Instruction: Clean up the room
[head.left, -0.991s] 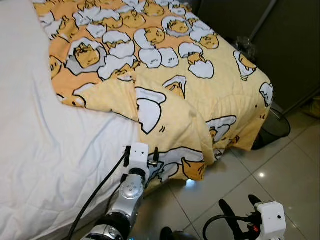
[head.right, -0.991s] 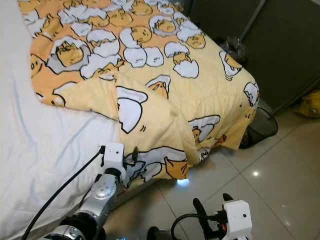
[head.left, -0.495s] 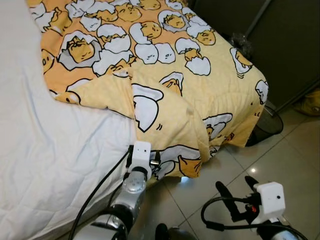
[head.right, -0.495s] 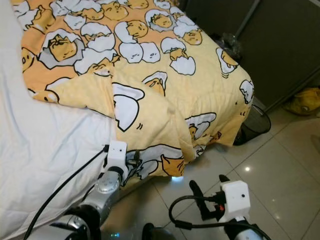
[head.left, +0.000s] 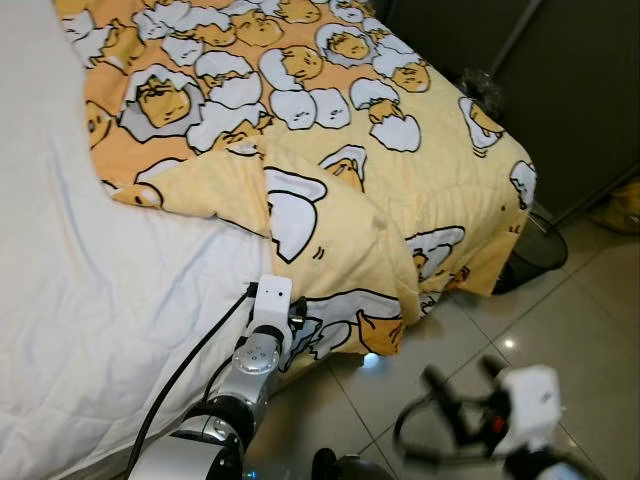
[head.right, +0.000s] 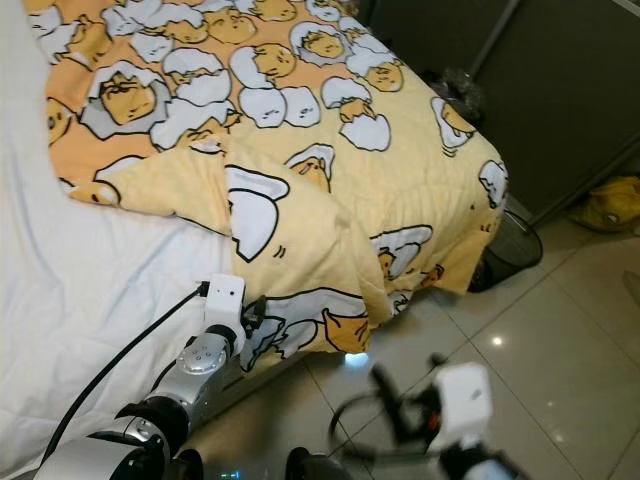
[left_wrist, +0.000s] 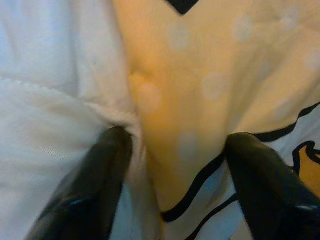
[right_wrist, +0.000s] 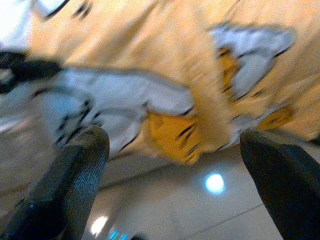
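A yellow blanket (head.left: 340, 150) printed with egg cartoons lies rumpled on the bed, and one folded corner hangs over the bed's side. At that hanging edge my left gripper (head.left: 298, 320) is open. Its fingers (left_wrist: 95, 185) straddle a fold where the blanket (left_wrist: 200, 100) meets the white sheet (left_wrist: 45, 100). My right gripper (head.left: 462, 380) hovers high over the tile floor, blurred and open. The right wrist view looks at the blanket's hanging corner (right_wrist: 170, 135) from above, with nothing between the fingers.
The white sheet (head.left: 110, 290) covers the bed's left part. A black wire waste basket (head.left: 535, 255) stands on the tiles (head.left: 590, 320) at the bed's corner. Dark cabinet doors (head.left: 570, 90) rise behind it, and something yellow (head.left: 628, 200) lies at the right edge.
The head camera shifted slightly. My left gripper has edged a little left along the blanket's edge. The right gripper has moved slightly left and is now motion-blurred.
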